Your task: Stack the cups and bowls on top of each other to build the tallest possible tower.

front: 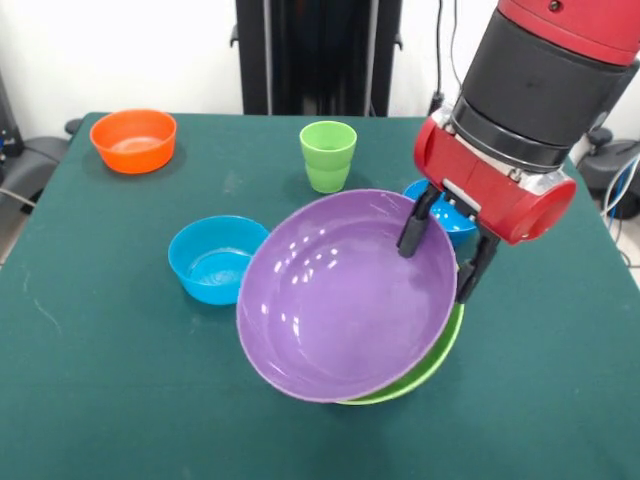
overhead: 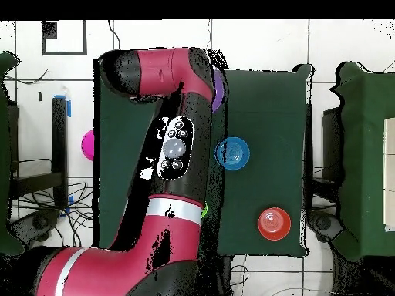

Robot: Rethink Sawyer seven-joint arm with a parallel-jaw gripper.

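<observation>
My gripper (front: 443, 250) is open at the right rim of the wide purple bowl (front: 345, 295), one finger inside and one outside. The bowl hangs tilted, its opening facing the camera, over the large lime green bowl (front: 432, 362), which shows only as a crescent below it. A small blue bowl (front: 213, 258) stands left of them, and it also shows in the overhead view (overhead: 233, 153). A second small blue bowl (front: 452, 216) sits behind my gripper. The light green cup (front: 328, 155) stands upright at the back. In the overhead view the arm (overhead: 173, 154) hides my gripper.
A small orange bowl (front: 133, 140) stands at the far left corner, and it also shows in the overhead view (overhead: 273, 223). A pink-red bowl (overhead: 88, 144) peeks out at the table's left edge overhead. The green table (front: 100, 380) is bare at the front left.
</observation>
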